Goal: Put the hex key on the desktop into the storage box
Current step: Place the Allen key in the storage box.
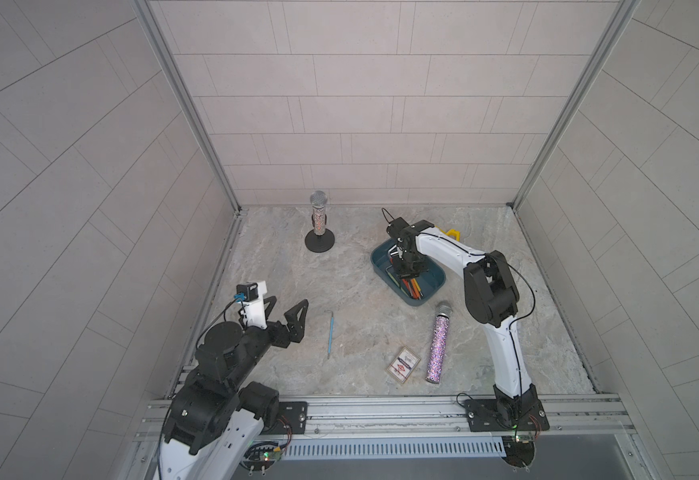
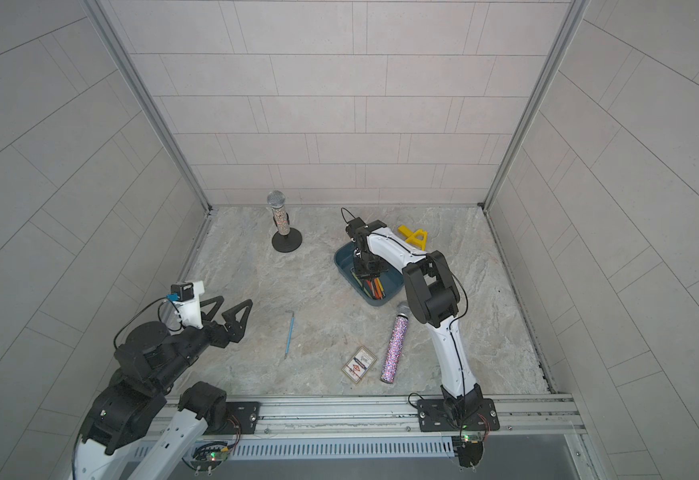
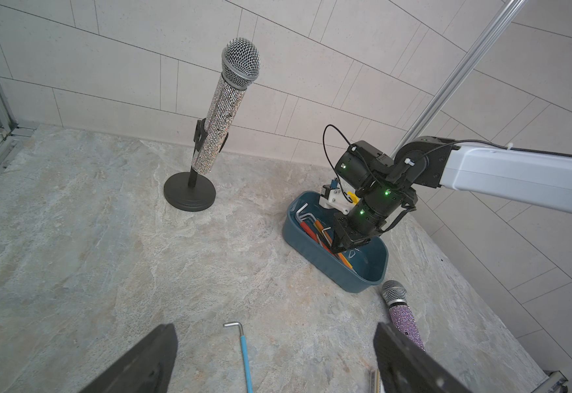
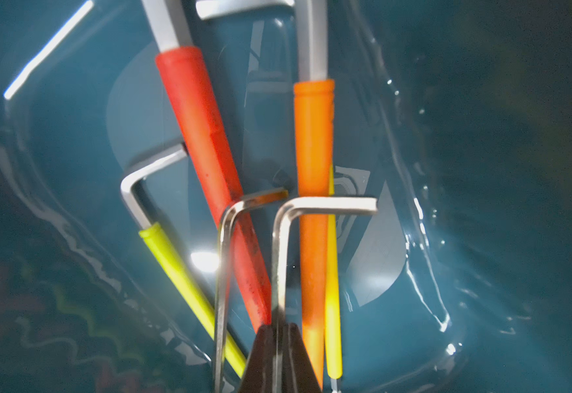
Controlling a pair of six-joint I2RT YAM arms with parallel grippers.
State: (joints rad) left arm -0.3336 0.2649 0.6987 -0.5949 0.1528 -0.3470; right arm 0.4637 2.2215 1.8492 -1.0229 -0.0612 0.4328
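Note:
A hex key with a blue sleeve [image 1: 331,332] [image 2: 289,334] [image 3: 245,354] lies on the desktop [image 1: 360,332], left of centre. My left gripper [image 1: 288,302] [image 2: 234,301] [image 3: 276,333] hovers open just left of it, nothing between its fingers. The teal storage box [image 1: 385,279] [image 2: 341,262] [image 3: 315,253] [image 4: 481,170] stands at the back right. My right gripper [image 1: 408,276] [image 2: 367,276] [image 4: 279,328] reaches down into it, shut on the long arm of a bare silver hex key [image 4: 282,255]. Red [image 4: 209,153], orange [image 4: 313,170] and yellow-green [image 4: 175,265] sleeved keys lie in the box.
A glitter microphone on a black stand [image 1: 318,220] is upright at the back. Another microphone [image 1: 437,340] lies near the front right beside a small card box [image 1: 403,363]. A yellow triangular frame [image 2: 416,237] sits behind the storage box.

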